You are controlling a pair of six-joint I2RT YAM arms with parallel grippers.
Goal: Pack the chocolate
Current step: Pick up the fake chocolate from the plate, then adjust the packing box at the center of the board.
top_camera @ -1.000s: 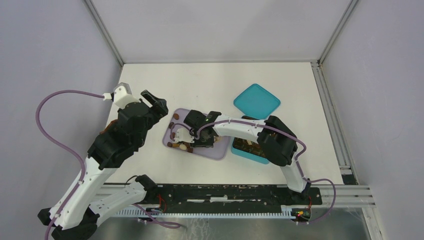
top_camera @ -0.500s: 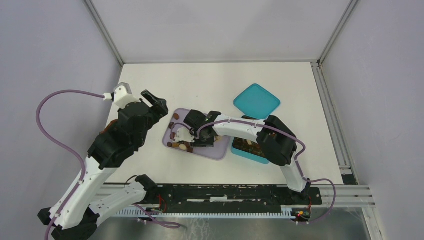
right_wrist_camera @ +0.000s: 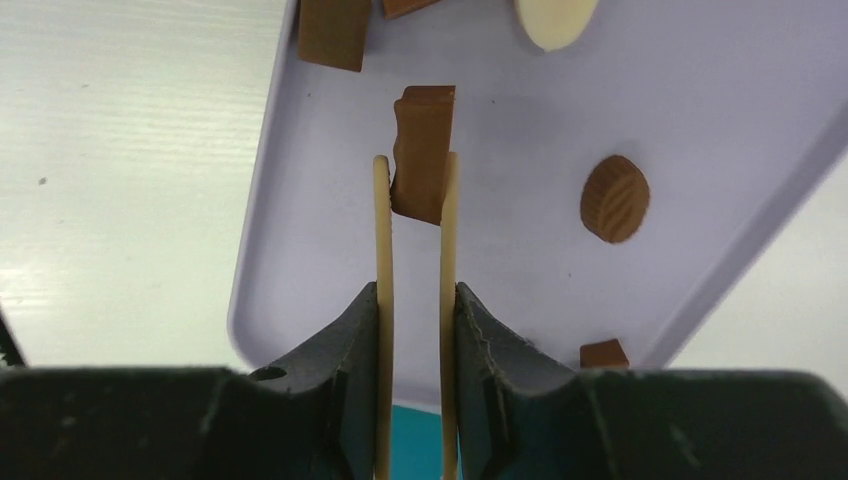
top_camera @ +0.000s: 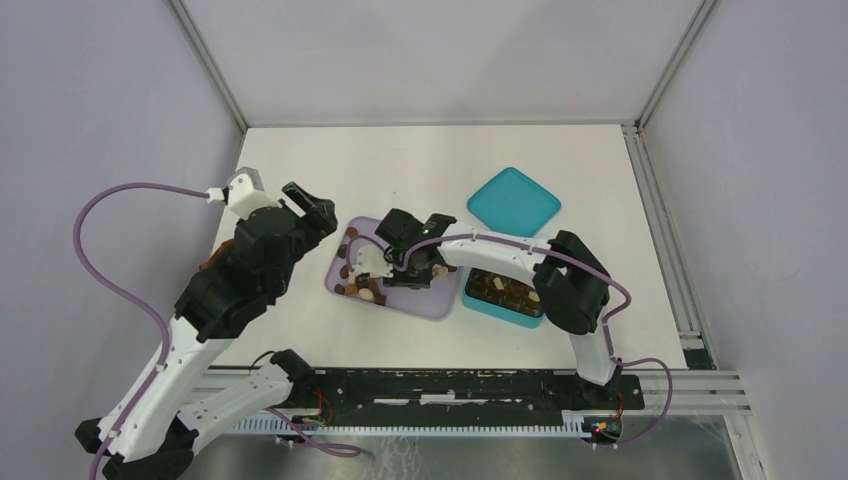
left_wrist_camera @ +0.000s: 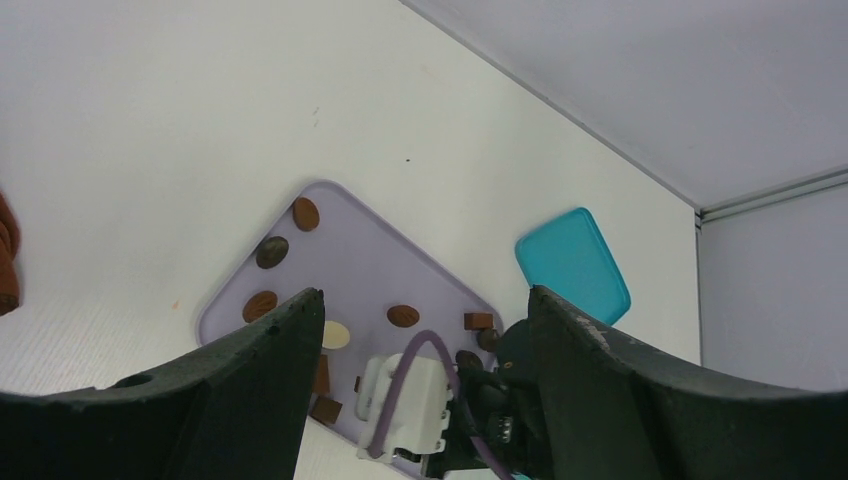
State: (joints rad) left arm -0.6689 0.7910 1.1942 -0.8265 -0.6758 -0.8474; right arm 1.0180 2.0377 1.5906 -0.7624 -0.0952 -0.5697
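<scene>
- rust-brown cloth lump (left_wrist_camera: 5,255) is seen at the far left edge of the left wrist view, on the white table (top_camera: 420,160), well apart from the tray
- left gripper (top_camera: 307,213) is poised above the table at 10 o'clock of the lavender tray (top_camera: 432,300); jaws are spread wide, nothing is gripped
- loose chocolate pieces (top_camera: 352,272) are scattered on the tray, mostly along its 9 o'clock side: brown ovals, a cream oval (left_wrist_camera: 335,333), small brown rectangles
- right gripper (right_wrist_camera: 412,165) is set over the middle of the tray; its fingers are drawn narrow and clamped on a mid-brown rectangular piece (right_wrist_camera: 424,150), which juts past the fingertips toward 12 o'clock in the wrist view; whether it is clear of the tray cannot be told
- a round ridged piece (right_wrist_camera: 614,198) is seen at 3 o'clock of the clamped one, apart from it
- teal box (top_camera: 478,306) is placed just beside the tray's 3 o'clock edge; more chocolate is seen inside
- teal lid (top_camera: 513,203) is laid flat on the table at 12 o'clock of the box, apart from it
</scene>
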